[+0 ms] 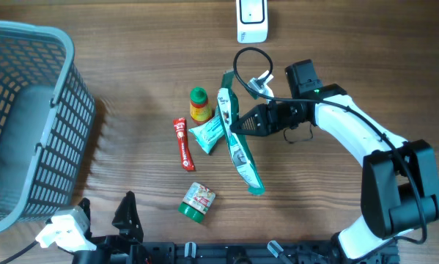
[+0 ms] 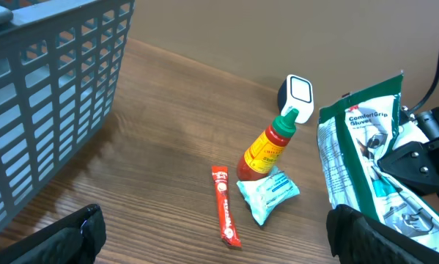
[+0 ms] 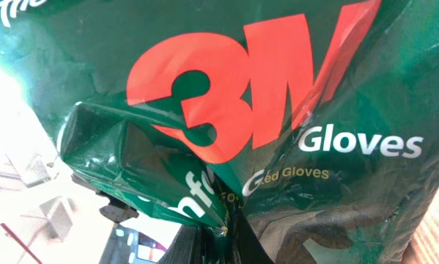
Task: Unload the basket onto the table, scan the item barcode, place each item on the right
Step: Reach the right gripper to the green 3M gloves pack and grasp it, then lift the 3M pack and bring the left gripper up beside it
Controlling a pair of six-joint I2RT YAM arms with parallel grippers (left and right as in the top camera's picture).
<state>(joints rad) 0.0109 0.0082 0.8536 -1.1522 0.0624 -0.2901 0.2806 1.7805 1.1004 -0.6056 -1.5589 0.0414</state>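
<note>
Gripping the gloves packet near its middle, the right gripper is clamped on it at centre frame overhead. Packet is turned on edge, long axis running from upper centre down toward lower right. Sauce bottle, teal sachet and red stick sachet lie just left. White scanner sits at top edge, apart. Left gripper, bottom left, stands wide, holding nothing.

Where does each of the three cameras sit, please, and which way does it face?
Overhead: above the table, looking straight down; right arm and right fingers show.
Left wrist: low, looking across at the sauce bottle; its open left fingers frame the bottom corners.
Right wrist: pressed against the 3M gloves pack the right fingers grip; they hardly show.
Shared: overhead and left wrist both show bottle and pack.
</note>
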